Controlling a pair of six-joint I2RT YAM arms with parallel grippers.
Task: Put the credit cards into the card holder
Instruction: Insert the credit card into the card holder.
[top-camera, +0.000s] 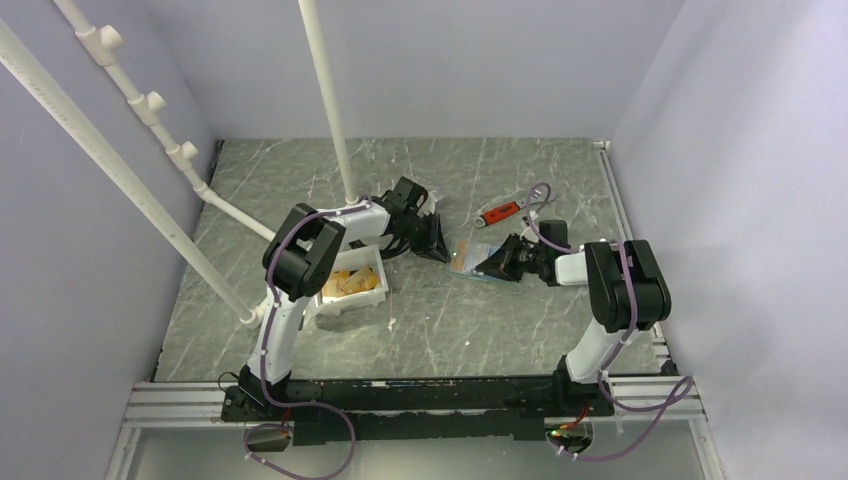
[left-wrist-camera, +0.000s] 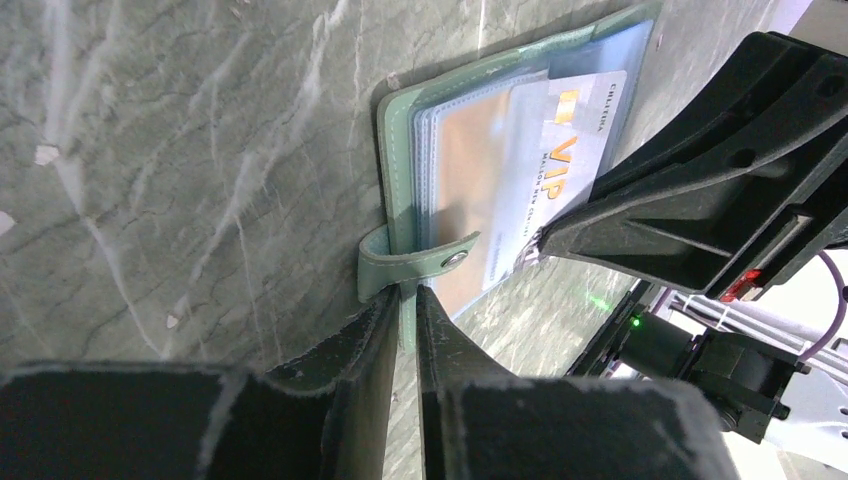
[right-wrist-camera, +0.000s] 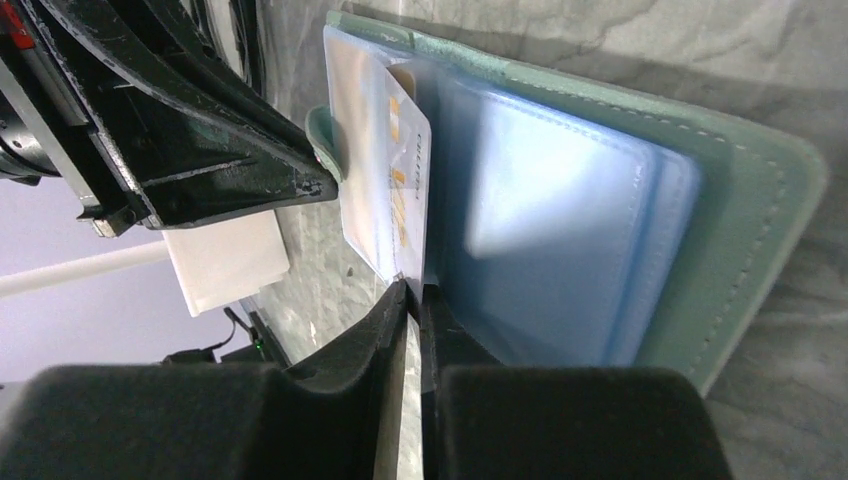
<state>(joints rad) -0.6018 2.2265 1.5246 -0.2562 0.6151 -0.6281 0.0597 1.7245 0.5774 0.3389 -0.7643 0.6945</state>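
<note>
Our right claw (right-wrist-camera: 412, 290), narrow on the lower edge of the gold card (right-wrist-camera: 405, 190), points up-frame along its long axis into the open card holder (right-wrist-camera: 740, 190), centre of the overhead view, which our left claw (left-wrist-camera: 405, 300) clamps by its strap (left-wrist-camera: 415, 268).

Open card holder (right-wrist-camera: 740, 200) flat on the marbled surface (right-wrist-camera: 780, 60), blue pockets (right-wrist-camera: 560, 220) facing up. A credit card (right-wrist-camera: 405, 180) is partway in a pocket. The right gripper (right-wrist-camera: 412, 295) pinches its free edge, jaws nearly together. The left gripper (right-wrist-camera: 322, 186) tip meets the holder's green strap. A white tray (right-wrist-camera: 225, 260) lies beyond.
</note>
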